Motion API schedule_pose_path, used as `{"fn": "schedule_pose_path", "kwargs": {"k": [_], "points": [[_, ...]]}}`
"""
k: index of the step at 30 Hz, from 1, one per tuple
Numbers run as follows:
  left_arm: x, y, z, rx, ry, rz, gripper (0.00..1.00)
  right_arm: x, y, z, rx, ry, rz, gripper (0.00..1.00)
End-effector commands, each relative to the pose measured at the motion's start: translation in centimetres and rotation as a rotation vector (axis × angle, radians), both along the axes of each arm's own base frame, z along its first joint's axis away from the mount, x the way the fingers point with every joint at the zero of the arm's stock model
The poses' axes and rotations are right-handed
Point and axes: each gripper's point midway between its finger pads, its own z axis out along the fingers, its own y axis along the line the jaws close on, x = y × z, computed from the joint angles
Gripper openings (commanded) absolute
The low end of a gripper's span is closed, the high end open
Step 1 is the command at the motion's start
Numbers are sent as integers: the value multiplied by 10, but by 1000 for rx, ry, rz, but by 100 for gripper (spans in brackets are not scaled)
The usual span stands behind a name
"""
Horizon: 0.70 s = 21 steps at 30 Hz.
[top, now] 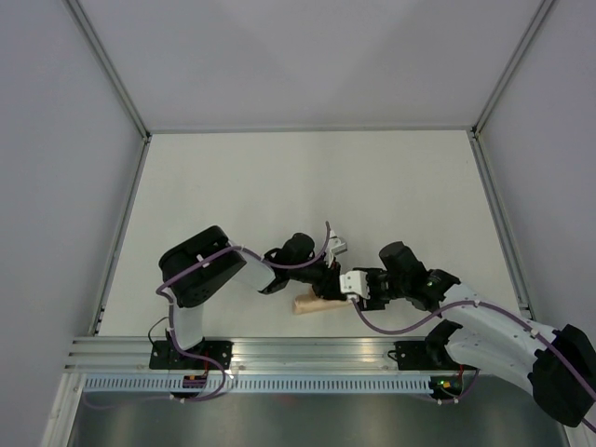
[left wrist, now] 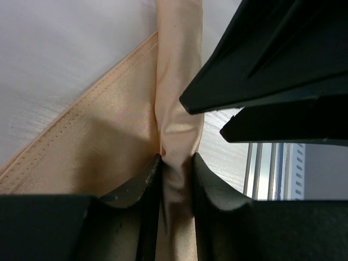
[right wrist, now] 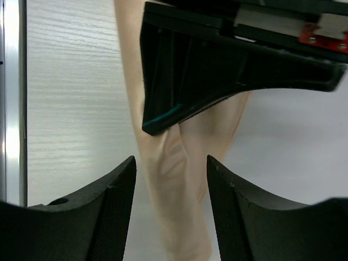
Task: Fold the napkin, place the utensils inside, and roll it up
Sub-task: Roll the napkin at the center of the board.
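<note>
The light orange-tan napkin (top: 310, 304) lies as a narrow roll near the table's front edge, between both arms. My left gripper (left wrist: 176, 160) is shut on it, the cloth (left wrist: 178, 103) pinched tight between both fingers, and a flat stitched flap (left wrist: 87, 141) spreads to the left. My right gripper (right wrist: 171, 159) stands open, its fingers either side of the roll (right wrist: 174, 179) with a gap on each side. In the top view the left gripper (top: 328, 279) and right gripper (top: 352, 287) meet just above the roll. The utensils are hidden.
An aluminium rail (top: 279, 349) runs along the near edge, close to the roll, and shows in the wrist views (left wrist: 255, 168) (right wrist: 13, 98). White walls with metal posts (top: 121, 223) enclose the white table (top: 307, 177). The two grippers sit very close together.
</note>
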Motion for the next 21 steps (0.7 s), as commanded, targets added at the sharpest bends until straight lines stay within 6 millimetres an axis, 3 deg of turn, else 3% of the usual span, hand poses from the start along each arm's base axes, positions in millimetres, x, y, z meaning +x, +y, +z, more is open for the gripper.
{"fn": "schedule_pose_path", "kwargs": {"k": [1, 15, 18, 21], "points": [[-33, 80, -100, 430, 211, 85, 2, 6, 7, 2, 7, -98, 12, 60], [-23, 77, -97, 425, 245, 102, 2, -3, 7, -31, -58, -157, 39, 53], [-21, 74, -93, 413, 249, 102, 2, -4, 5, -38, -82, -159, 43, 47], [-18, 72, -89, 402, 247, 105, 5, -8, 2, -47, -108, -138, 52, 33]]}}
